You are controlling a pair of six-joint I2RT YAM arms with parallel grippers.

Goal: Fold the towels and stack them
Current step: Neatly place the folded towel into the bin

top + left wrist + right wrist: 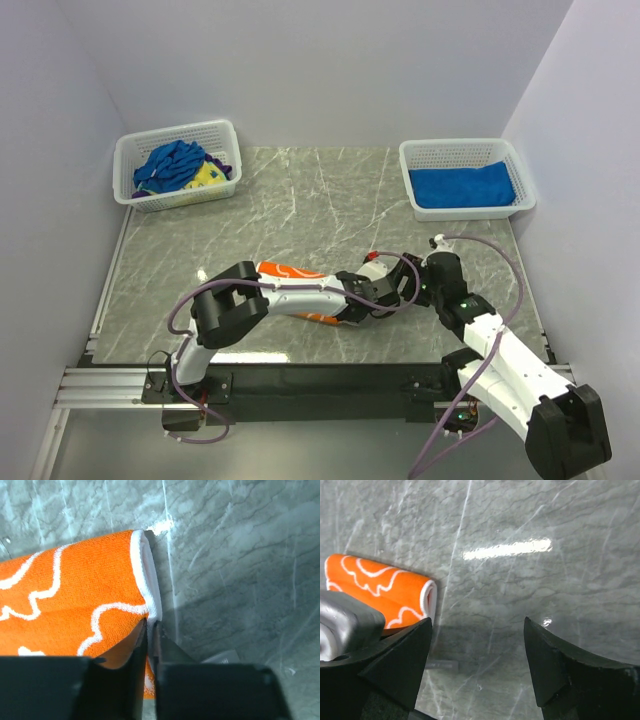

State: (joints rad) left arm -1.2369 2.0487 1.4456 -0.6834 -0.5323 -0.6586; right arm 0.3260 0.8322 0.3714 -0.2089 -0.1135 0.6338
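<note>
The orange towel (290, 272), soft terry cloth with white flower outlines and a white hem, lies rolled or folded into a long bundle on the grey marble-patterned table (300, 200). In the top view it sits toward 6 o'clock of the table, largely under the left arm.

The left pincer (151, 625) is at the 3 o'clock end of the bundle. Its two black fingers (137, 650) are drawn almost together, with only a thin slit between them, and the white hem runs down into that slit, so the pincer is nipping the towel's edge.

The right pincer (477, 665) hangs just beside that end, on its 3 o'clock side. Its jaws stand wide apart and have hold of nothing; bare table shows between them.

Well apart, at 11 o'clock, a white plastic mesh basket (180, 135) holds a crumpled blue towel (172, 162) and a yellow towel (208, 176), heaped loosely together. At 1 o'clock a second white mesh basket (455, 152) holds a royal blue towel (462, 186), folded flat.
</note>
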